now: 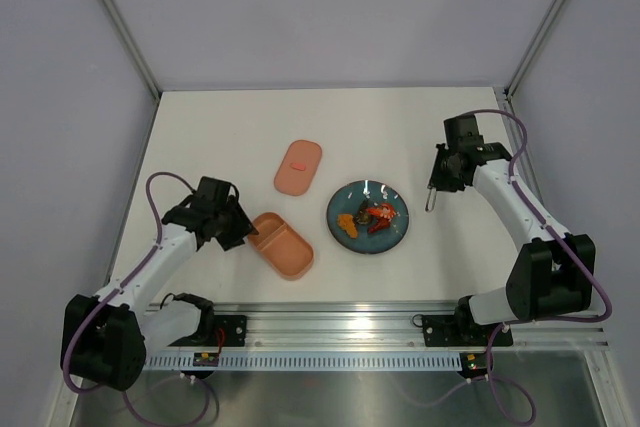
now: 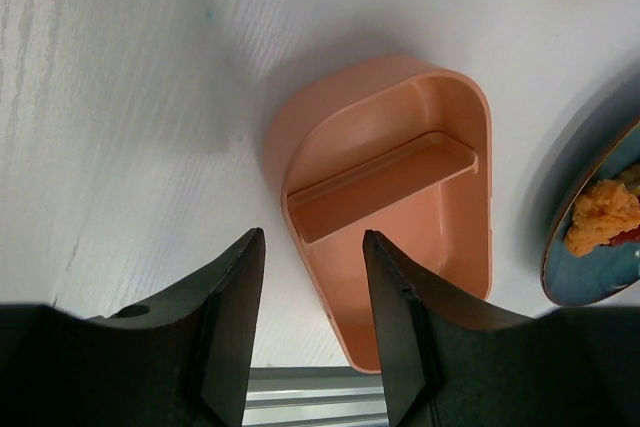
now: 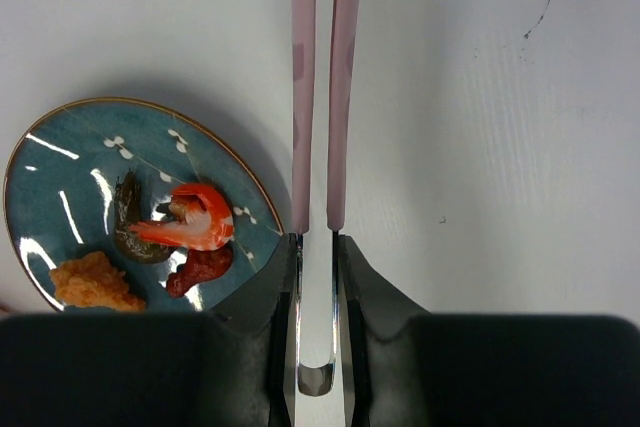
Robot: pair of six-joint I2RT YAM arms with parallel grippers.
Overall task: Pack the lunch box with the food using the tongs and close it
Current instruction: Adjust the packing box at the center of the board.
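Note:
The salmon-pink lunch box base (image 1: 283,244) lies open on the table with both compartments bare (image 2: 400,207). Its lid (image 1: 298,166) lies apart, further back. My left gripper (image 2: 313,237) hangs over the box's far-left corner. Its jaws are apart and straddle the box wall, one finger outside and one over the inside. The food (image 1: 365,217) sits on the teal plate (image 1: 395,237): an orange piece (image 3: 95,282), a red prawn (image 3: 195,222), a dark red piece (image 3: 205,267) and a dark brown piece (image 3: 130,227). My right gripper (image 3: 316,242) is shut on the tongs (image 3: 340,97), whose pink arms point away, just right of the plate.
The plate's rim (image 3: 250,182) lies close to the left tong arm. The metal rail (image 1: 330,332) with the arm bases runs along the near table edge, just in front of the box. Grey walls enclose the table on three sides.

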